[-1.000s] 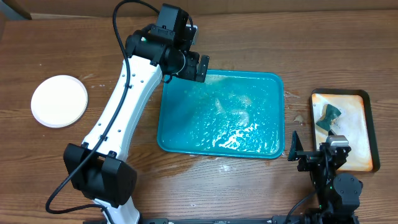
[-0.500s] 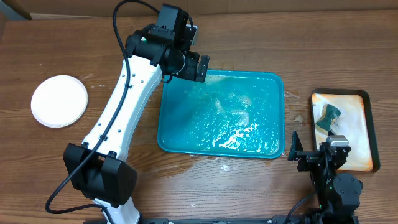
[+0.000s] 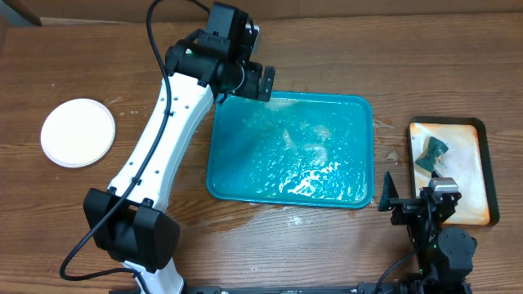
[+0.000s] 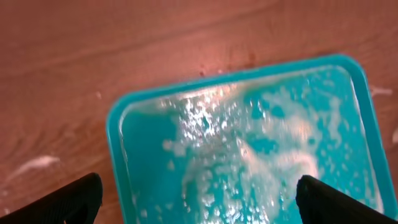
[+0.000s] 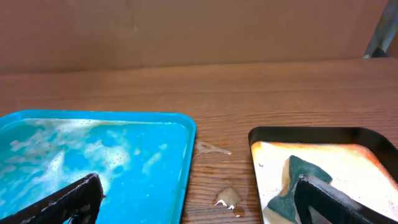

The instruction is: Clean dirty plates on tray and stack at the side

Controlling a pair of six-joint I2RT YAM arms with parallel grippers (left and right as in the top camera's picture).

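Note:
The teal tray (image 3: 245, 167) lies mid-table, wet and foamy, with no plate in it. A white round plate (image 3: 78, 132) sits on the table far to the left; from above I cannot tell whether more lie under it. My left gripper (image 3: 255, 82) hovers over the tray's far-left corner, open and empty. In the left wrist view the tray (image 4: 113, 134) fills the frame between the left gripper's (image 4: 202, 211) spread fingers. My right gripper (image 3: 415, 204) rests open at the front right, between the tray (image 5: 188, 137) and a small dark tray; the right gripper (image 5: 202, 208) holds nothing.
A small dark-rimmed tray (image 3: 484, 155) at the right has a whitish bottom with orange stains at its edges and holds a green sponge (image 3: 430, 153), also seen as the sponge (image 5: 292, 180) in the right wrist view. Water drops (image 5: 227, 198) lie on the wood between the trays. A cardboard wall stands behind the table.
My left gripper has shifted slightly toward the table's far side, off the tray's corner. The right arm has not moved.

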